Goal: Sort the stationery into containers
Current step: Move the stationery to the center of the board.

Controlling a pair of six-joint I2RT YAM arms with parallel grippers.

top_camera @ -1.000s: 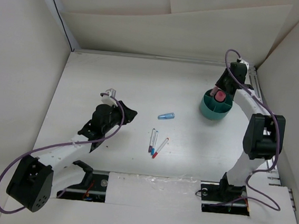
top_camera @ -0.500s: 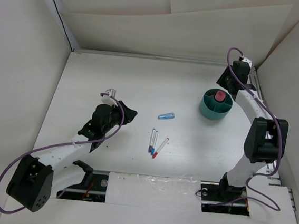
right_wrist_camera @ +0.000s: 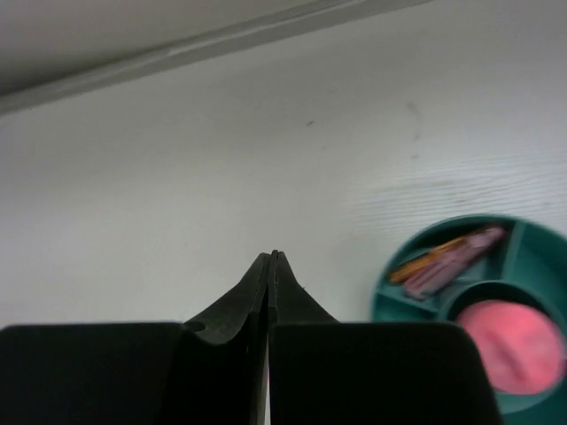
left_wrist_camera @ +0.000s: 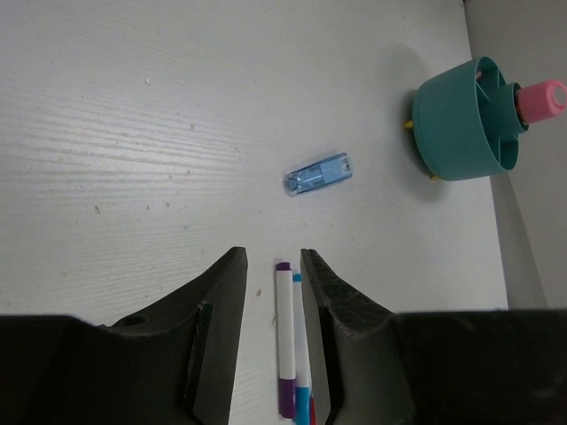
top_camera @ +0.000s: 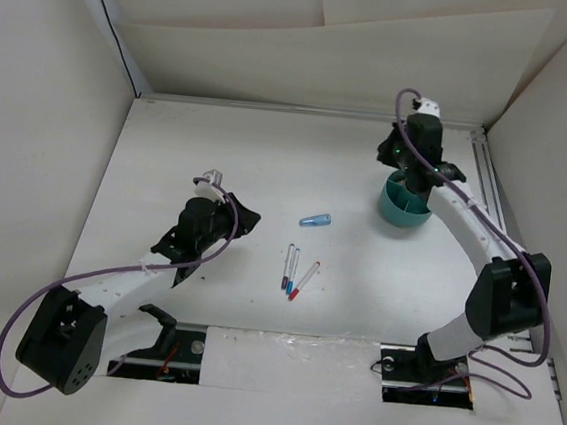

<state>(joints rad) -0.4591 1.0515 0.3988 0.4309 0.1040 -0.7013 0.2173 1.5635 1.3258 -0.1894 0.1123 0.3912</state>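
The teal cup (top_camera: 400, 212) stands at the right, partly under my right arm. It holds an upright pink-capped marker (left_wrist_camera: 540, 96) in its centre, plus an orange and a pink marker (right_wrist_camera: 446, 257) in a side compartment. A light blue marker (top_camera: 315, 219) lies mid-table. Three thin white pens (top_camera: 295, 271) lie side by side nearer me. My left gripper (top_camera: 248, 216) is open and empty, left of the pens, which show between its jaws in the left wrist view (left_wrist_camera: 284, 328). My right gripper (top_camera: 383, 148) is shut and empty, just behind and left of the cup (right_wrist_camera: 416, 283).
White walls enclose the table on the left, back and right. A metal rail (top_camera: 488, 172) runs along the right wall behind the cup. The arm bases and cables sit at the near edge.
My right gripper has lifted off the pink marker, leaving it standing in the cup, and swung left behind the cup. My left arm has barely moved.
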